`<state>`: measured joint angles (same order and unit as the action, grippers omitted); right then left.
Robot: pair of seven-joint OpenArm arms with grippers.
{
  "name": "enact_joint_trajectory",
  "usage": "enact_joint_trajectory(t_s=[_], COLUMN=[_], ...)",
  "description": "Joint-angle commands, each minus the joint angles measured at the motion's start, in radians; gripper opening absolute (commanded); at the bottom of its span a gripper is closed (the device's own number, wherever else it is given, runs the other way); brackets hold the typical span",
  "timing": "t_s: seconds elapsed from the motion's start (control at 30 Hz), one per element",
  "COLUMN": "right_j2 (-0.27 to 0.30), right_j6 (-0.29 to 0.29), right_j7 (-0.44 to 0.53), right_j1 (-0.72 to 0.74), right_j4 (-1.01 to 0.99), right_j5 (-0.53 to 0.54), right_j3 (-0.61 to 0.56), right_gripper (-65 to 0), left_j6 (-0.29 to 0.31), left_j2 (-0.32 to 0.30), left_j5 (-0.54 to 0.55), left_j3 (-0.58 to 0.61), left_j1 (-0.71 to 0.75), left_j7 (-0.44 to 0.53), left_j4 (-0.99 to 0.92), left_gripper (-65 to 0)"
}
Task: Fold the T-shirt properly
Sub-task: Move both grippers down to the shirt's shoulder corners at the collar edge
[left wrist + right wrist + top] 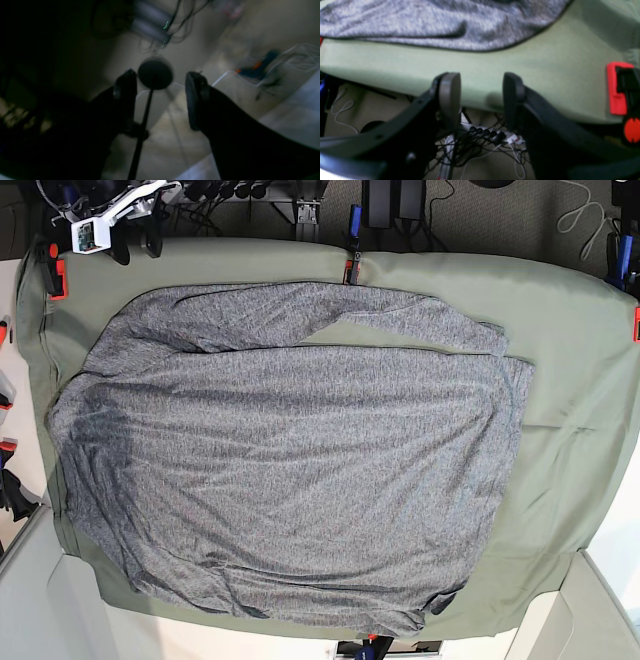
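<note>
The base view showed the whole T-shirt (290,450) spread on the counter (570,380); both wrist views showed parted, empty jaws, the right gripper (481,97) near its hem.

A heather-grey, salt-and-pepper knit T-shirt (290,460) with no print lies on a smooth, plain olive-green table cloth (570,380), whose plastic clamps (617,87) are bright red.

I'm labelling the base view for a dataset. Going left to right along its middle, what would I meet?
Red clamp at the left table edge → bare strip of green table cloth → grey T-shirt → wider bare green cloth → pale floor past the table's right edge.
</note>
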<state>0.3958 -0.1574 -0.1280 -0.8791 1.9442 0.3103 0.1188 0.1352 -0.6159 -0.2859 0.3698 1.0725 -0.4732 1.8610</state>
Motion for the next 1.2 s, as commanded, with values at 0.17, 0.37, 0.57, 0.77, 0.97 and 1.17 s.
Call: enact_joint_trajectory(t_s=[0.17,0.37,0.57,0.77,0.97,1.17], right_j2=[0.005,0.005,0.005,-0.003,-0.016,-0.016], right_j6=[0.004,0.004,0.005,0.061,0.109,0.109], right_j7=[0.019,0.018,0.011,-0.018,-0.060,-0.060], right_j1=[0.003,0.007,0.047,0.087,0.155,0.229], right_j4=[0.016,0.016,0.013,0.013,-0.001,-0.051], right_j5=[0.004,0.005,0.004,0.004,-0.014,-0.015], right_j3=[0.031,0.063,0.070,0.070,0.071,0.071], right_gripper=[-37.1,-37.1,-37.0,-32.4,-20.3,-20.3], left_j6=[-0.041,0.009,0.120,0.140,0.201,0.221], left_j2=[-0.033,-0.033,-0.032,-0.033,-0.032,-0.032], left_j5=[-0.006,0.034,0.241,0.328,0.446,0.521], left_j3=[-0.116,-0.310,-0.479,-0.629,-0.657,-0.656], left_j1=[0.060,0.080,0.080,0.069,-0.033,-0.132], left_j7=[0.027,0.067,0.128,0.135,0.141,0.141], left_j4=[0.024,0.039,0.153,0.271,0.249,0.182], left_gripper=[-31.5,-31.5,-31.5,-31.4,-31.4,-30.5])
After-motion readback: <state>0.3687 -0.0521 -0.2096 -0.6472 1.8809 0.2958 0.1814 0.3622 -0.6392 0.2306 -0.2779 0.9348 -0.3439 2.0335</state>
